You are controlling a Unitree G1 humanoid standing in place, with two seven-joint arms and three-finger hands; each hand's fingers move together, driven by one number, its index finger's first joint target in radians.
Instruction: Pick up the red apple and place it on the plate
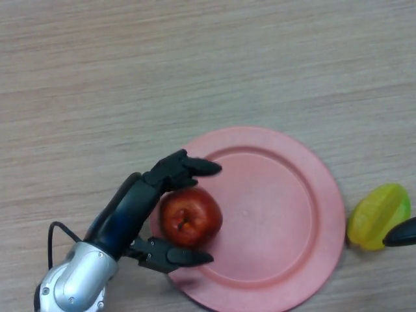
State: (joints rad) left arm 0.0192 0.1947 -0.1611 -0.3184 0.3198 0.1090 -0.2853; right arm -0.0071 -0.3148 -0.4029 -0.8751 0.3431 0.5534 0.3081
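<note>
The red apple (190, 216) sits stem up on the left part of the pink plate (286, 214). My left hand (140, 207) comes in from the lower left and is around the apple, fingers above it and thumb below it, curled close to its sides. Whether the apple rests on the plate or hangs just above it, I cannot tell. My right hand (401, 235) shows only as a black tip at the right edge, next to a yellow fruit.
A yellow-green fruit (378, 216) lies on the wooden table (130, 78) just right of the plate, touching or nearly touching the plate's rim.
</note>
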